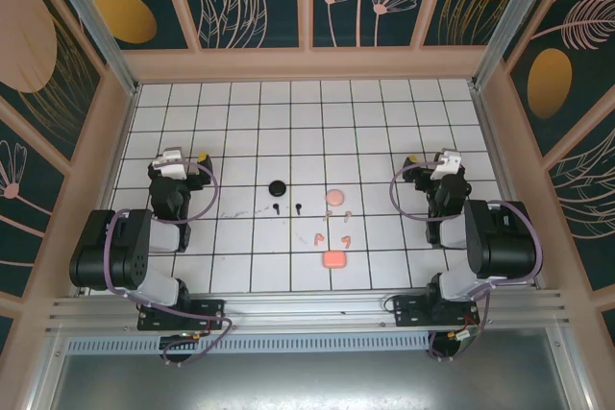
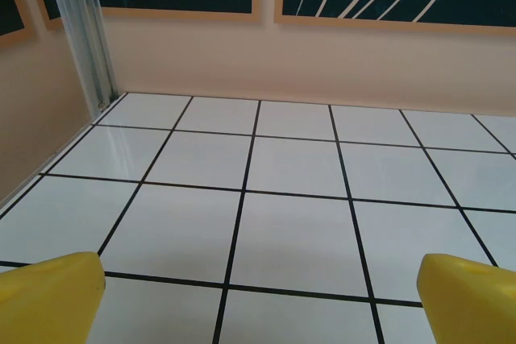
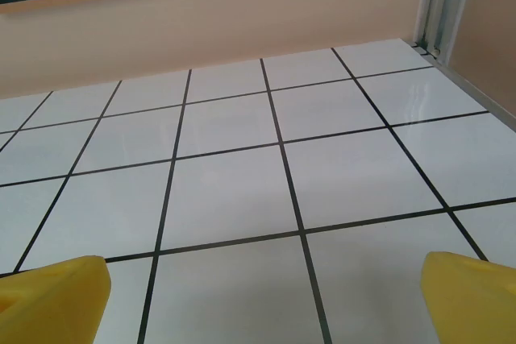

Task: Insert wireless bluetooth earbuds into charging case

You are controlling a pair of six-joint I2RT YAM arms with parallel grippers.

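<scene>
My left gripper [image 1: 183,156] hangs over the left side of the table [image 1: 240,103], roughly midway between the near and far edges. On its wrist camera the two yellow fingertips [image 2: 48,296] sit at the bottom corners with bare white tiles and black grid lines between them. The jaws are spread wide and hold nothing.

Toward the middle of the table lies a small black case [image 1: 278,187], round from above. Just nearer to me than it, the two black earbuds [image 1: 275,207] lie side by side on the tiles, a little apart from each other.

Right of those, a rounded pink piece [image 1: 334,197] rests on the table, level with the black case. Several pale pink earbuds [image 1: 346,240] are scattered loose on the tiles on its near side, none touching another as far as I can see. Nearer still to the near edge sits the pink case [image 1: 333,259], apart from the buds. I cannot tell whether either case is open. Any marking on the cases or buds is too small for me to read.

My right gripper [image 1: 430,162] hangs over the right side of the table, well clear of the earbuds. Its yellow fingertips [image 3: 472,296] are likewise far apart, with only grid tiles between them.
</scene>
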